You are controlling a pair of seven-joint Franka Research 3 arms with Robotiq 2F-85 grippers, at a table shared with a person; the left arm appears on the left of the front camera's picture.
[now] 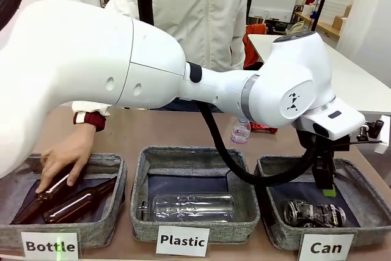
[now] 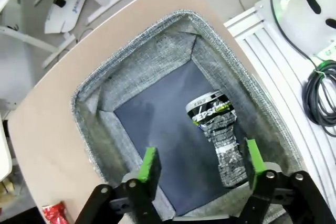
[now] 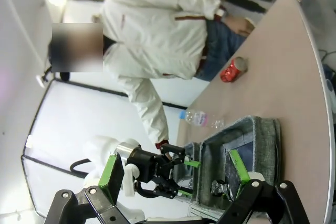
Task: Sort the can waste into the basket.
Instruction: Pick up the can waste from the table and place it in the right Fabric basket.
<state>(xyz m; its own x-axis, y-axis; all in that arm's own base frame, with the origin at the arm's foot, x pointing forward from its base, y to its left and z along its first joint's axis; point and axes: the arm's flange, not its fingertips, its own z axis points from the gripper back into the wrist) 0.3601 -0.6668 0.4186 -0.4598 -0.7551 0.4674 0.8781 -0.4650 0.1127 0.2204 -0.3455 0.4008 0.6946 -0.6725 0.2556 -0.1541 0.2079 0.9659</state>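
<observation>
- Hovering over the basket (image 2: 136,72), the left gripper (image 2: 201,153) stands wide open and empty.
- Dark can (image 2: 218,129) lies inside the basket, on the near side of its floor.
- Red can (image 3: 232,70) sits on the table (image 3: 283,77), well apart from the basket.
- Right gripper (image 3: 173,161) is spread open and empty.

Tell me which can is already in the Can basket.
The dark can, lying in the basket below the open left gripper. The red can sits on the bare table, outside every basket.
</observation>
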